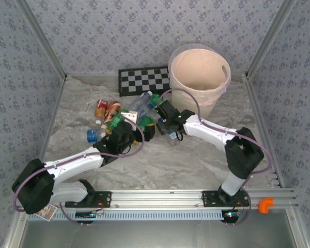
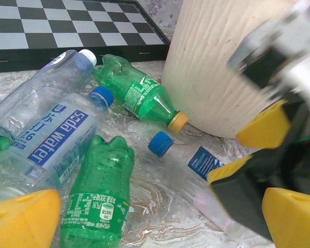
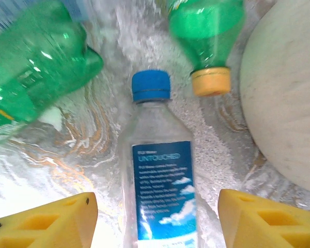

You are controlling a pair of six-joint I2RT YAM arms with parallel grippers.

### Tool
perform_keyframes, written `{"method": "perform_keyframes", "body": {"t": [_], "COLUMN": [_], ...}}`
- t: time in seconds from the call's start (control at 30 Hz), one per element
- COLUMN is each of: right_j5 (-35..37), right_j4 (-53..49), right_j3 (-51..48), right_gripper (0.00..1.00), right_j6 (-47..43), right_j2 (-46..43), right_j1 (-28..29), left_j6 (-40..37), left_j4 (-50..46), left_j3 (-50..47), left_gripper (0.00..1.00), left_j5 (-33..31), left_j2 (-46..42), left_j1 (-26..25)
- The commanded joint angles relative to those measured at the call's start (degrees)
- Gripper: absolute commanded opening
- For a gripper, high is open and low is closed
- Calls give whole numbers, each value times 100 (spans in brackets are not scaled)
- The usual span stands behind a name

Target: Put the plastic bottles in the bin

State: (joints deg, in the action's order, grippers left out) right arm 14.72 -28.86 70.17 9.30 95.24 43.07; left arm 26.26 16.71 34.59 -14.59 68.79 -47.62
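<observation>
My right pincer (image 3: 156, 201) is about half open. It straddles a clear bottle (image 3: 163, 170) lying flat on the worktop (image 3: 82, 155), blue cap pointing away from the wrist. A strip of worktop shows on each side between the bottle and the pads (image 3: 57, 219), and I can make out no contact. The bin (image 3: 289, 98) is just to the right of it. A yellow-capped green bottle (image 3: 209, 31) lies just past the cap, and a second green bottle (image 3: 36, 57) is off to the left.

My left pincer (image 2: 160, 206) is wide and holds nothing, at the near side of the heap (image 1: 137, 106) in mid-worktop.

Writing: "UNTOUCHED" in white on the clear bottle's blue label, and "soda water" on another clear bottle (image 2: 51, 139). The print on the green labels is too small for me to read.

The bin stands near the far right corner, with the checkerboard (image 1: 143, 80) along the far edge to its left. The worktop is marbled white and tan. Pale floral paper covers the walls (image 1: 119, 31).
</observation>
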Motion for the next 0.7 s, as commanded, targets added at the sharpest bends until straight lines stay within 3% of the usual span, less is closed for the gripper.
{"method": "perform_keyframes", "body": {"t": [0.0, 0.33, 0.67], "right_j5": [79, -31, -227], "right_j4": [-116, -128, 140], "right_j3": [-134, -529, -742], "right_gripper": [64, 61, 68], "right_j6": [269, 431, 441], "right_j2": [-460, -1993, -1311], "right_j1": [14, -308, -485], "left_j6": [71, -67, 89], "left_j4": [56, 201, 329], "left_j3": [91, -321, -383], "left_gripper": [100, 100, 100], "left_j5": [13, -723, -611], "left_j2": [-20, -890, -789], "left_j1": [44, 58, 52]}}
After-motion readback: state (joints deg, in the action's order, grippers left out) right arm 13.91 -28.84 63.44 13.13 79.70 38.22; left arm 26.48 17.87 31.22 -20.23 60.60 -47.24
